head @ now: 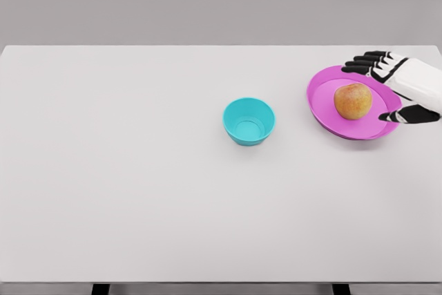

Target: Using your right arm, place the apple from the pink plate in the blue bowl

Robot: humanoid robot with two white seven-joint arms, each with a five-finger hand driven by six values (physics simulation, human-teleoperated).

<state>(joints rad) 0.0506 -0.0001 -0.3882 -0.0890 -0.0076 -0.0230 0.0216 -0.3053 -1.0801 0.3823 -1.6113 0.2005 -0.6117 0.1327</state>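
Note:
A yellow-red apple (pixel 353 101) sits in the middle of the pink plate (pixel 323 103) at the right of the white table. My right hand (pixel 378 91) reaches in from the right edge, open, its black-tipped fingers (pixel 362 65) spread behind the apple and its thumb (pixel 397 117) in front of it, over the plate's right side. The fingers stand apart from the apple, not touching it. The blue bowl (pixel 248 121) stands upright and empty near the table's middle, to the left of the plate. My left arm does not show.
The white table (pixel 124 170) stretches wide to the left and front of the bowl. Its back edge runs just behind the plate, against a grey wall.

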